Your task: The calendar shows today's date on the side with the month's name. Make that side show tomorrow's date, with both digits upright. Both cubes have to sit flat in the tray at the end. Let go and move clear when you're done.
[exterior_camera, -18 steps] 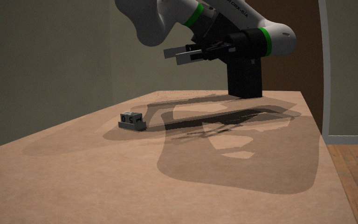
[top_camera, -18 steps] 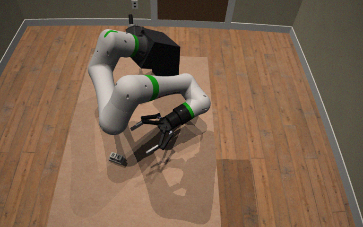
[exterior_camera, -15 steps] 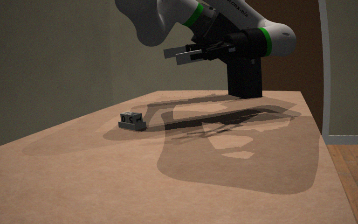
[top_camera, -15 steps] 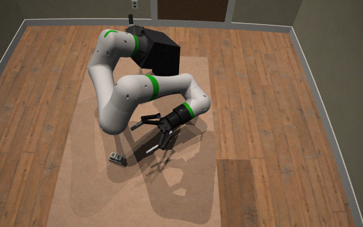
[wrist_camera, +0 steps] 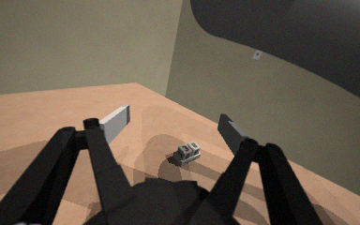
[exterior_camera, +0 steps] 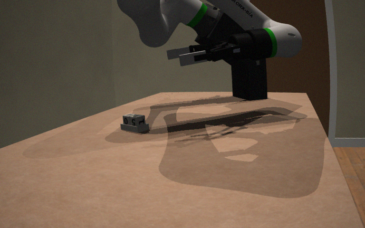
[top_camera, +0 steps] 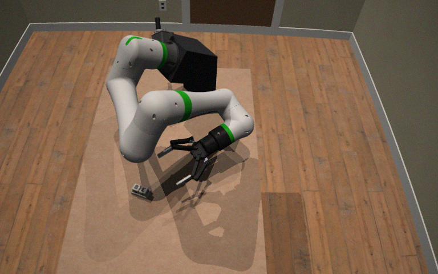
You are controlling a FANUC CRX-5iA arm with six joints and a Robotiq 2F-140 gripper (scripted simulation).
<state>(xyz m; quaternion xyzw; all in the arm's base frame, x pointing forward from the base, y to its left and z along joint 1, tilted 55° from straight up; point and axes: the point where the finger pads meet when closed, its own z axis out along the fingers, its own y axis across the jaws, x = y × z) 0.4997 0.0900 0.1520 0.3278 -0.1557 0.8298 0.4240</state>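
The small grey calendar [top_camera: 142, 191] sits on the tan table, two digit cubes side by side in its tray. In the exterior view the calendar [exterior_camera: 134, 123] shows a side with digits that read roughly as 0, 5 and a turned 1; the small print is hard to read. It also shows in the wrist view [wrist_camera: 188, 153], far ahead between the fingers. My gripper [top_camera: 173, 166] is open wide and empty, held high above the table, up and to the right of the calendar. It shows in the exterior view [exterior_camera: 178, 57] and in the wrist view [wrist_camera: 175, 126].
The arm's black base block [top_camera: 193, 66] stands at the table's far end. The arm's big elbow [top_camera: 138, 135] hangs high above the calendar's far side. The table edge drops to a wooden floor [top_camera: 323, 129] on the right.
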